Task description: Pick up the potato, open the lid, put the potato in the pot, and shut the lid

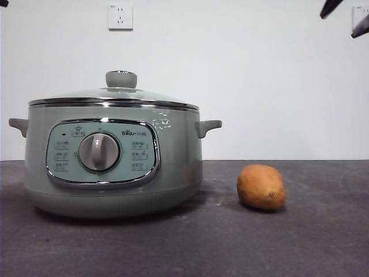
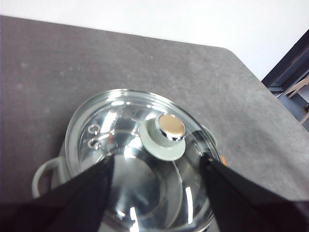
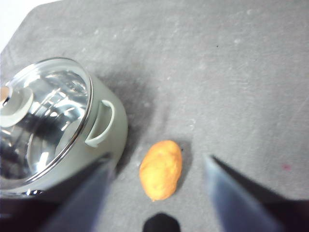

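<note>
The sage-green pot [image 1: 112, 167] stands on the dark table at the left, its glass lid [image 1: 115, 95] seated on the rim with the green knob [image 1: 121, 79] on top. The orange-brown potato [image 1: 261, 186] lies on the table to the pot's right, a little apart from it. My left gripper [image 2: 157, 166] hovers open up and to the left of the pot, its jaws not yet around the knob [image 2: 166, 137]. High up and to the right of the potato [image 3: 161, 169], my right gripper [image 3: 157, 166] is open, jaws not yet around it. The right arm's black tips [image 1: 346, 14] show at the front view's top right corner.
A white wall socket [image 1: 120, 16] hangs on the wall behind the pot. The pot's side handle [image 3: 101, 123] points toward the potato. The table's edge [image 2: 260, 82] runs past the pot in the left wrist view, with dark furniture beyond it.
</note>
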